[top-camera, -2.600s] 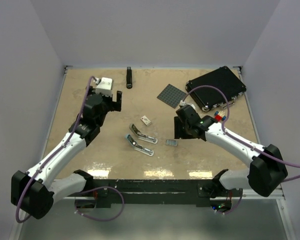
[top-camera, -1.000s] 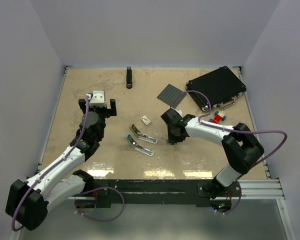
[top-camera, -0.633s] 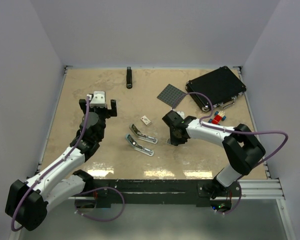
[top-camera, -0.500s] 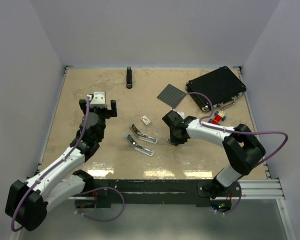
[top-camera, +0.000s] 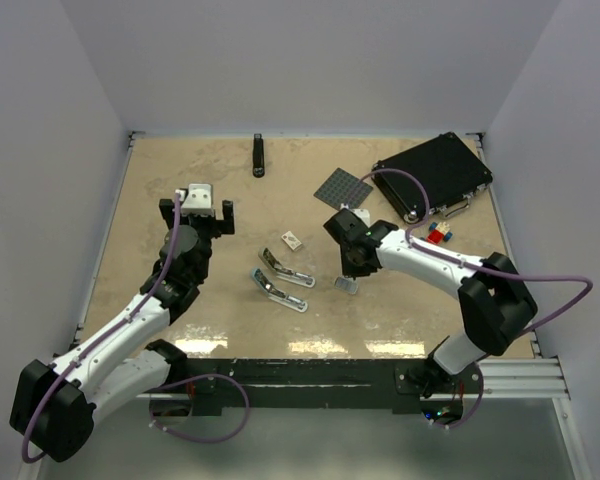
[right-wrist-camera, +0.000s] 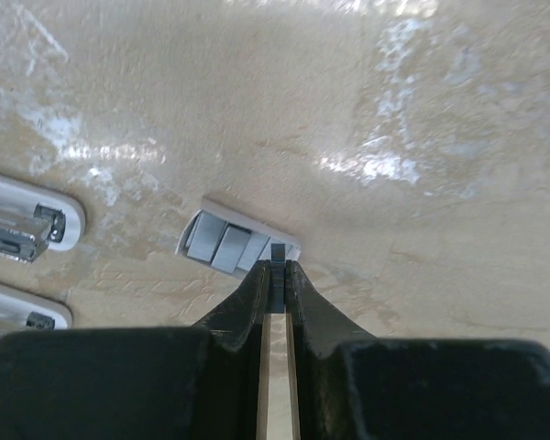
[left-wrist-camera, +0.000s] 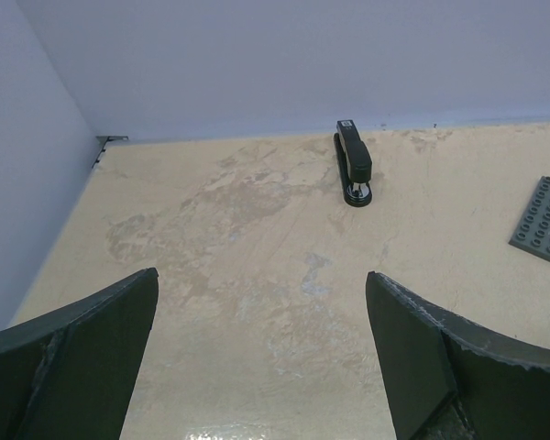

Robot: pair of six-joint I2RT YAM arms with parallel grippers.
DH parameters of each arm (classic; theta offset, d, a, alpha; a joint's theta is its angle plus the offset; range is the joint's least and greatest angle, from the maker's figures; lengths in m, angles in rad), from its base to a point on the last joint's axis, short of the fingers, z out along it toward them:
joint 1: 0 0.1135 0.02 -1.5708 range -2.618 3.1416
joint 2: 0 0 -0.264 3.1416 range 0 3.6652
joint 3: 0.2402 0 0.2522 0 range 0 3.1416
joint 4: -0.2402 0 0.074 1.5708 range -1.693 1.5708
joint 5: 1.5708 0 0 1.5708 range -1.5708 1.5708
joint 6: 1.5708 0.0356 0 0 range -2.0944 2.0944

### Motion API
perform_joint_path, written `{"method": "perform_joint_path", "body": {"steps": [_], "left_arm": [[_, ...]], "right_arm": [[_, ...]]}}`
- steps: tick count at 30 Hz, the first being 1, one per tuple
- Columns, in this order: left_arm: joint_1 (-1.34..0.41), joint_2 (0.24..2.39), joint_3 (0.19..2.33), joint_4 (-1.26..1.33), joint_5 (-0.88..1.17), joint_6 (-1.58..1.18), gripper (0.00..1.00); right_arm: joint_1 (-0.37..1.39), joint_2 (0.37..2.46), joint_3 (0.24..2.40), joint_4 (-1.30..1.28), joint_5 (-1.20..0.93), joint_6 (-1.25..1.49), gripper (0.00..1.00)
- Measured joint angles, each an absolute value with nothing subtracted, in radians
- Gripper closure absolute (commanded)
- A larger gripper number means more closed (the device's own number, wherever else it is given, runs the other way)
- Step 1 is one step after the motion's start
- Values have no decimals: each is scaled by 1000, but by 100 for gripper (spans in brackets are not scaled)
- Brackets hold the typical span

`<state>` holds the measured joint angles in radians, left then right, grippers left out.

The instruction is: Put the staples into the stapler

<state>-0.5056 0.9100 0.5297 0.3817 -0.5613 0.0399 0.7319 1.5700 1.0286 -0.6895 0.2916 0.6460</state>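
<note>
Fingers of the right gripper point(right-wrist-camera: 278, 269) pinch a small grey staple strip point(right-wrist-camera: 277, 250) just by the grey-blue rectangular tray point(right-wrist-camera: 222, 244), toward the near edge of the tabletop point(top-camera: 400, 320). Left gripper point(left-wrist-camera: 261, 284) gapes wide, empty.

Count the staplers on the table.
3: the slim black stapler near the far edge, and two silver-white staplers, opened, mid-table. None seems hidden.

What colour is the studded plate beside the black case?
Studded plate: dark grey, clearest in top external view.

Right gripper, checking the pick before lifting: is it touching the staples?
Touching. Right wrist view: the right gripper pinches a grey strip of staples between its fingertips.
</note>
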Motion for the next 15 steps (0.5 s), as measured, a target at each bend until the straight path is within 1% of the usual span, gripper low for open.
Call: {"method": "perform_joint_path", "body": {"steps": [6, 11, 15], "left_arm": [[-507, 906, 530, 381, -561, 44, 0], [-513, 898, 529, 383, -561, 45, 0], [-519, 889, 525, 387, -561, 46, 0]], "right_arm": [[657, 1589, 1060, -734, 405, 593, 92], [591, 1708, 1097, -749, 521, 549, 91], [587, 1825, 1142, -741, 592, 529, 88]]}}
